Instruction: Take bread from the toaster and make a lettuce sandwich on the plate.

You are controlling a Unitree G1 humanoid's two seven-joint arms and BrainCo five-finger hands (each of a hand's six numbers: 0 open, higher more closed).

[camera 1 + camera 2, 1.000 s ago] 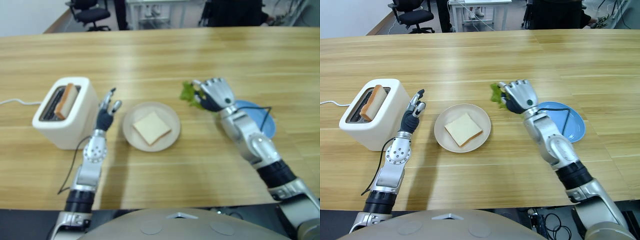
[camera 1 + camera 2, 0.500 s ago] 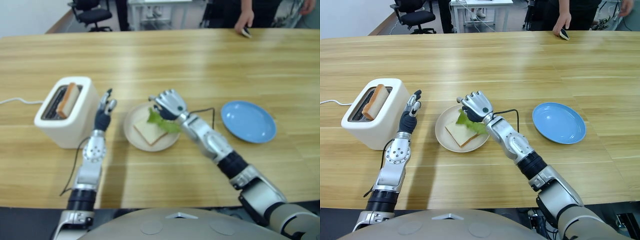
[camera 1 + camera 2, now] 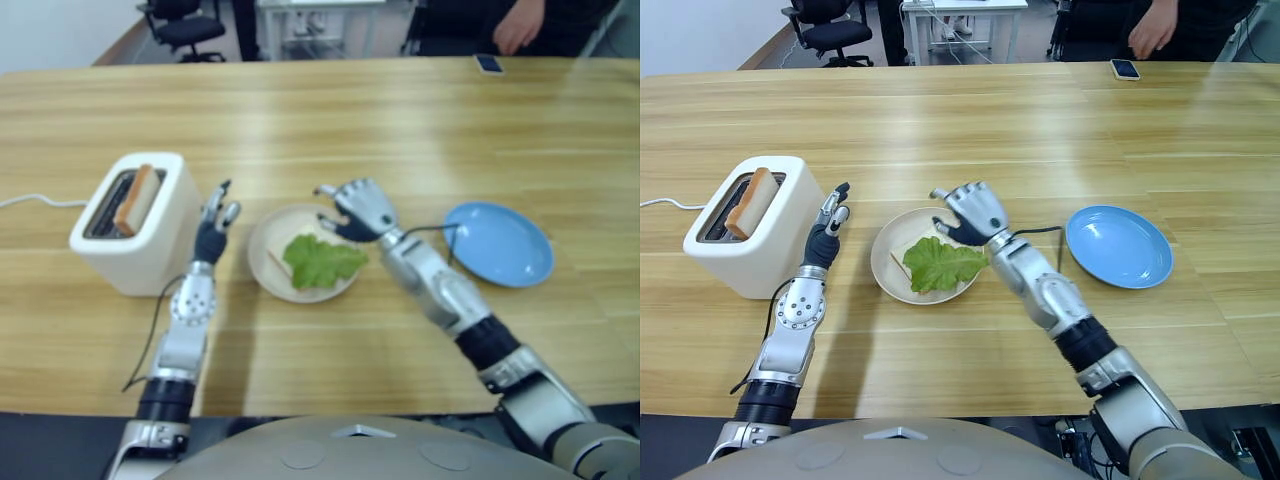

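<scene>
- The lettuce leaf (image 3: 940,265) is lying on the slice of bread (image 3: 898,260) on the cream plate (image 3: 880,268) and covering most of it. The second slice (image 3: 748,200) is standing tilted in the slot of the toaster (image 3: 750,255).
- The right hand (image 3: 970,210) is hovering at the plate's far right rim, fingers spread and gripping nothing. I cannot tell whether a fingertip is touching the leaf. If one is catching it, pulling the hand away is risking dragging the leaf off the bread.
- The leaf is reaching out to the plate's right rim, so a top slice laid on it is likely to be sitting unevenly or sliding.
- A black cable (image 3: 430,229) is looping off the right wrist toward the blue plate (image 3: 498,243). A wide swing of that arm is risking hooking or shoving that plate.
- The left hand (image 3: 213,225) is standing upright just beside the toaster, fingers straight and holding nothing. Reaching from so near is risking nudging the toaster, and the leaning slice is inviting a weak pinch.
- The left eye view is separating the left hand from the toaster's wall. The right eye view is laying the hand against that wall's edge, but it is opening bare table between the hand and the cream plate. It also seems to be baring slightly more of the bread's left corner past the leaf.
</scene>
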